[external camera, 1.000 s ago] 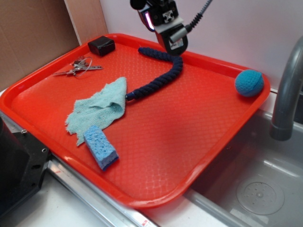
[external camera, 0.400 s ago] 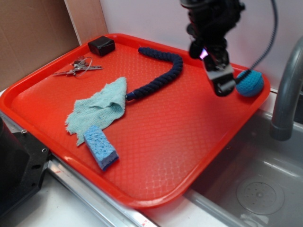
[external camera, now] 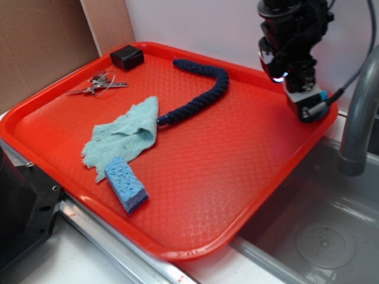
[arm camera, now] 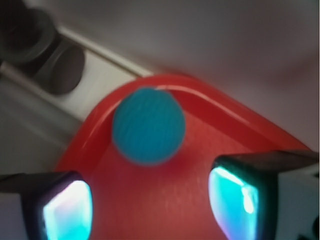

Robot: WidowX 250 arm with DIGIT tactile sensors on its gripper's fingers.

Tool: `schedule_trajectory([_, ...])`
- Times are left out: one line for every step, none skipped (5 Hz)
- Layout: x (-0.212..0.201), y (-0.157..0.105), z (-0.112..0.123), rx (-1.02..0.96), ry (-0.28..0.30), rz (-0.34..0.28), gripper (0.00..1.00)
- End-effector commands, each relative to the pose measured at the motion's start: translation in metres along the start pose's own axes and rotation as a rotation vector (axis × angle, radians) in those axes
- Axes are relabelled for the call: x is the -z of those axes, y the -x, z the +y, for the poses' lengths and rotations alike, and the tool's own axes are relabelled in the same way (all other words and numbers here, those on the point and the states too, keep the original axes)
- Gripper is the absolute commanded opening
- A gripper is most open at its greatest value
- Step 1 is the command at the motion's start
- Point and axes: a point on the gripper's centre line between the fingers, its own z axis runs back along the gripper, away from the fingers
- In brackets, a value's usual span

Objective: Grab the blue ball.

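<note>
Hand (external camera: 309,106) hanging over the far right corner of the red tray (external camera: 237,195), pointing down, jaws standing apart with nothing between them. Blue ball (arm camera: 148,126) sitting in that rounded tray corner, close against the rim; in the wrist view lying clear of both fingertips (arm camera: 240,200), ahead of the gap and untouched. In the exterior view, mostly hiding behind the hand, only a sliver of teal showing at its right side.

Elsewhere on the tray: dark navy rope (external camera: 200,92) curving from the back edge toward the middle, its lower end meeting a crumpled light teal cloth (external camera: 124,135). Light-blue sponge (external camera: 125,183) lying just in front of the cloth, near the tray's front left edge. Bunch of keys (external camera: 98,83) and a small black box (external camera: 127,57) resting near the back left corner, box behind keys.

Grey faucet (external camera: 358,118) rising to the right of the tray, over a metal sink (external camera: 320,236). Tray overhanging the sink at its right edge.
</note>
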Motion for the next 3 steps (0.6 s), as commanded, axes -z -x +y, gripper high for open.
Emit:
schedule_trajectory([-0.004,-0.025,-0.008,-0.171,0.061,-0.056,1.00])
schedule_trajectory([0.008,-0.024,-0.007,-0.230,0.123,-0.040,1.00])
schedule_trajectory([0.022,-0.026,-0.008,-0.269,0.103,-0.013,0.00])
